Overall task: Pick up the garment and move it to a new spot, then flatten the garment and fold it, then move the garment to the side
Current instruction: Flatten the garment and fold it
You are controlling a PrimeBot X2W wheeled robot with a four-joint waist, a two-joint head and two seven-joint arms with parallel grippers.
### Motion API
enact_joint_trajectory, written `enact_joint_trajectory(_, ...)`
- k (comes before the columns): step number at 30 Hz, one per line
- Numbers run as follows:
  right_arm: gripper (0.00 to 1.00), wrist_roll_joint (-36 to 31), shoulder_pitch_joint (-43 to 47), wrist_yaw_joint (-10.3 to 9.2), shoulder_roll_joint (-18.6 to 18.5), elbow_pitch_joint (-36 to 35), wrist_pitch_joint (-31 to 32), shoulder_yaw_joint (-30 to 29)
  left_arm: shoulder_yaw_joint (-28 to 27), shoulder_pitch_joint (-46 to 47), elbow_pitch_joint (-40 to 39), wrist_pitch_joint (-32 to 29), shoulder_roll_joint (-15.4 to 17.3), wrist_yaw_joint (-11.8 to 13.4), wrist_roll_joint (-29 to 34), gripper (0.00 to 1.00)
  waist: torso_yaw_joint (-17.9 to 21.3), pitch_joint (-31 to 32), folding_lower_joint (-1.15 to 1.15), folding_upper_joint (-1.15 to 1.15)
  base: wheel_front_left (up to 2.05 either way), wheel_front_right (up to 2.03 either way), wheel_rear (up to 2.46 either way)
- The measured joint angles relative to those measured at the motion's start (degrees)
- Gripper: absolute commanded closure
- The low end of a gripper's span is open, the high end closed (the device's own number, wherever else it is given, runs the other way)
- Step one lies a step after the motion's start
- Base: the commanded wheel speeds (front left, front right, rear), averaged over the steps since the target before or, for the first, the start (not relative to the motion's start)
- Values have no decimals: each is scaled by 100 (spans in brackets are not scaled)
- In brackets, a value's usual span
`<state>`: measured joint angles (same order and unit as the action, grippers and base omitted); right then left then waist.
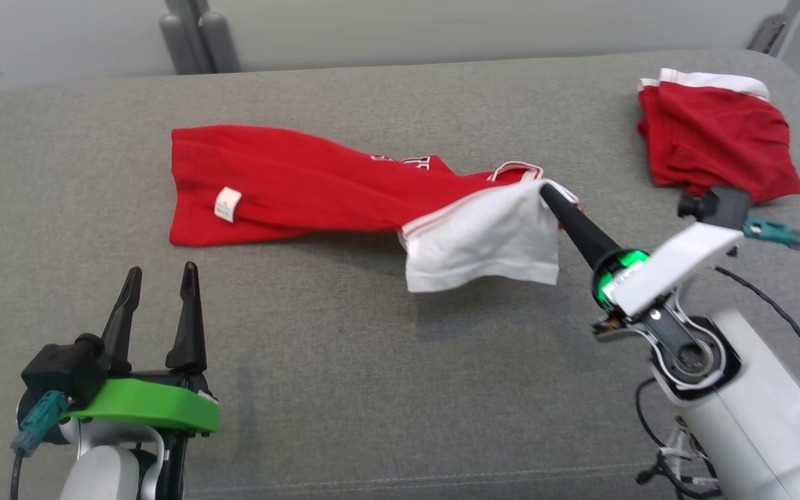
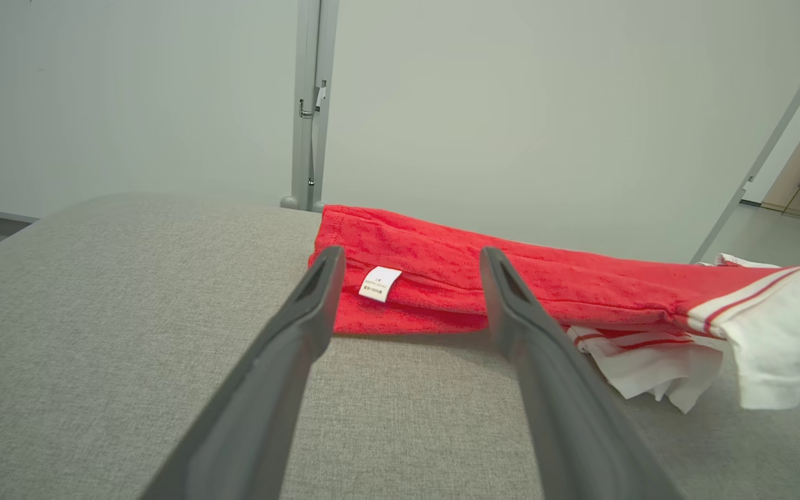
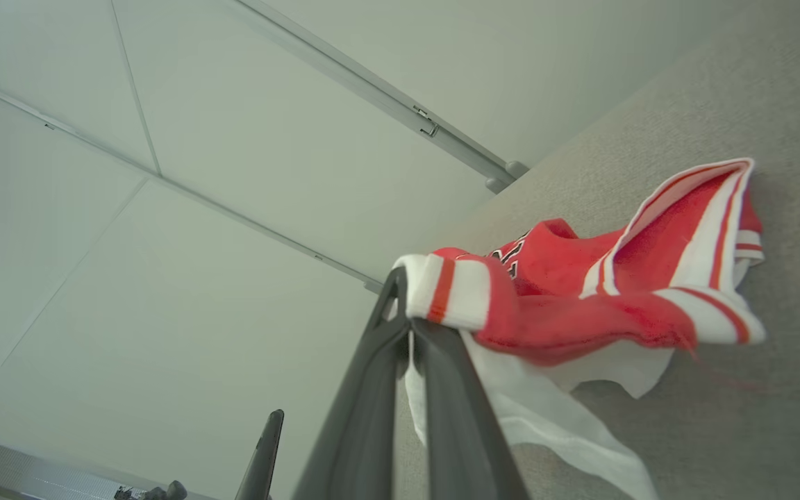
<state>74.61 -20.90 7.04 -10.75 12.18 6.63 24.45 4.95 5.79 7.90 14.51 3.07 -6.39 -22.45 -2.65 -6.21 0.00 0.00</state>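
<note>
My right pincer [image 1: 545, 189], pinching the red jersey [image 1: 289, 180] by its white-trimmed edge, holds that end raised for dragging, the rest trailing left over the grey cushion [image 1: 372, 361]; my left pincer [image 1: 160, 274] hovers spread, near left.

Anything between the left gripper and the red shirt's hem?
Nothing: the head and left wrist views show bare grey cushion between the open left gripper and the red shirt.
</note>
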Motion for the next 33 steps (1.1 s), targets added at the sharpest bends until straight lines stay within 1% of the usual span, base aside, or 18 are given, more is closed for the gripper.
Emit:
enact_joint_trajectory(5, 100, 74, 650, 0, -456, -18, -4, -299, -155, -8, 258, 0, 7, -16, -88, 0, 356, 77, 0, 0, 0, 0, 0)
enact_joint_trajectory(8, 100, 156, 848, 0, -563, -83, -76, -434, -229, -21, 545, -23, -1, -16, -270, 0, 558, 110, 0, 0, 0, 0, 0)
enact_joint_trajectory(11, 100, 158, 922, 0, -693, -123, -104, -504, -286, -23, 887, -232, 4, -18, -495, 0, 747, 127, 0, 0, 0, 0, 0)
enact_joint_trajectory(13, 100, 168, 967, 0, -705, -219, -110, -509, -215, -20, 1101, -406, 34, -24, -497, 0, 861, 128, 0, 0, 0, 0, 0)
enact_joint_trajectory(16, 100, 169, 977, 0, -668, -368, -165, -492, -73, -14, 1454, -743, 175, -47, -455, 0, 1004, 109, 0, 0, 0, 0, 0)
enact_joint_trajectory(18, 100, 187, 978, 0, -652, -477, -176, -465, 16, 18, 1625, -860, 233, -47, -442, 0, 1065, 70, 0, 0, 0, 0, 0)
enact_joint_trajectory(27, 100, 180, 1074, 0, -619, -772, -205, -254, 278, 817, 2063, -1102, 246, -66, -421, 0, 1142, -229, 0, 0, 0, 0, 0)
enact_joint_trajectory(33, 100, 156, 1054, 0, -569, -900, -209, -134, 278, 979, 2492, -1195, 308, -66, -394, 0, 1234, -374, 0, 0, 0, 0, 0)
